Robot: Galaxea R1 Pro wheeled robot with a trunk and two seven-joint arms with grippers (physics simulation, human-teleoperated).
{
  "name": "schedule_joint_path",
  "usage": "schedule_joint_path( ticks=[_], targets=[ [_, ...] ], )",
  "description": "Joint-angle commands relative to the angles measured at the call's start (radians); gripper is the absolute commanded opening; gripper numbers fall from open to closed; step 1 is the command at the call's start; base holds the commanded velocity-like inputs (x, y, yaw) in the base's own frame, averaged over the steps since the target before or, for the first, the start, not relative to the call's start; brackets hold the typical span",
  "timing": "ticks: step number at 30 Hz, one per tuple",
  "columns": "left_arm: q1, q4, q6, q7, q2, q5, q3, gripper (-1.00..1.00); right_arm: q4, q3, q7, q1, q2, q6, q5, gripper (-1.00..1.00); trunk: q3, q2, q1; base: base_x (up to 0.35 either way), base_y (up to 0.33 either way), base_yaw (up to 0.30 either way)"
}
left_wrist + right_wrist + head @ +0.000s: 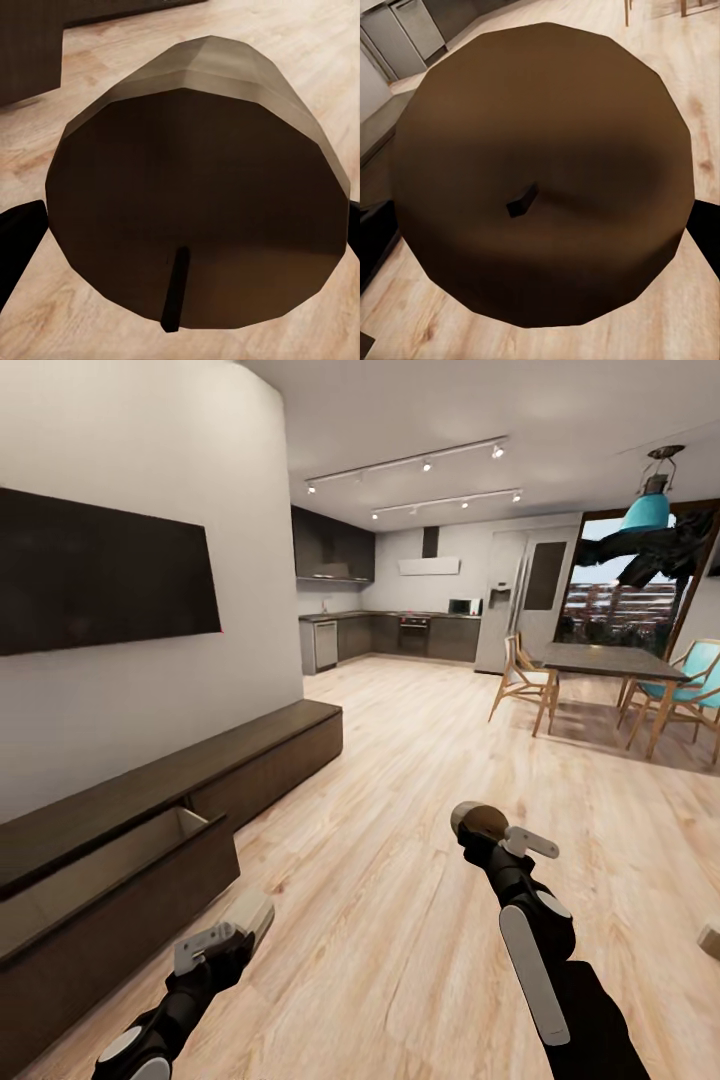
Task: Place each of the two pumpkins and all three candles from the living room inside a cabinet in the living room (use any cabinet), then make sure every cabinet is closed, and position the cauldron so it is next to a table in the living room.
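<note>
Head view: left gripper clenched on candle near open cabinet drawer; right gripper grips second candle. Stubby, rigid, likely light; you keep hold across round sides.

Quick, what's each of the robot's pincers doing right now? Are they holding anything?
Left pincer: shut on a candle, wick end facing its camera.
Right pincer: shut on another candle.
</note>
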Motion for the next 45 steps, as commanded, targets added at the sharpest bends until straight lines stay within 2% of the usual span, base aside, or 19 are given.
schedule_joint_path(
  ticks=[1,12,15,22,27,33,38,41,45],
  targets=[
    [-0.001,-0.002,0.003,0.008,0.000,0.004,-0.002,-1.00,-0.001,0.001,-0.009,-0.001,0.000,0.003,-0.010,-1.00,0.002,0.007,-0.004,0.000,0.000,0.022],
    [-0.001,-0.002,0.002,0.009,0.000,0.005,-0.004,-1.00,-0.001,0.003,-0.010,0.011,-0.006,-0.037,-0.010,-1.00,0.036,0.084,-0.046,0.000,0.000,0.217],
    [-0.001,-0.002,0.002,0.010,0.000,0.005,-0.004,-1.00,-0.001,0.023,-0.010,0.014,-0.006,-0.044,-0.009,-1.00,0.046,0.105,-0.058,0.000,0.000,0.269],
    [-0.001,-0.002,0.002,0.010,0.000,0.005,-0.004,-1.00,-0.001,0.041,-0.010,0.025,-0.007,-0.069,-0.008,-1.00,0.068,0.154,-0.085,0.000,0.000,0.272],
    [-0.001,0.000,0.004,0.010,-0.018,0.006,-0.004,-1.00,-0.001,0.060,-0.010,0.028,-0.007,-0.075,-0.008,-1.00,0.083,0.189,-0.104,0.000,0.000,0.272],
    [-0.001,0.040,0.004,0.010,-0.029,0.007,-0.004,-1.00,-0.001,0.080,-0.010,0.036,-0.007,-0.107,0.061,-1.00,0.102,0.231,-0.127,0.000,0.000,0.273],
    [-0.001,0.085,0.005,0.010,-0.061,0.005,-0.001,-1.00,-0.001,0.096,-0.010,0.047,-0.007,-0.133,0.074,-1.00,0.118,0.266,-0.146,0.000,0.000,0.274],
    [-0.001,0.095,0.007,0.010,-0.069,0.004,0.000,-1.00,-0.001,0.097,-0.010,0.048,-0.007,-0.135,0.076,-1.00,0.127,0.287,-0.157,0.000,0.000,0.275],
    [-0.001,0.099,0.080,0.012,-0.075,0.004,0.002,-1.00,-0.001,0.098,-0.010,0.049,-0.007,-0.135,0.077,-1.00,0.140,0.315,-0.173,0.000,0.000,0.275]
  ],
)
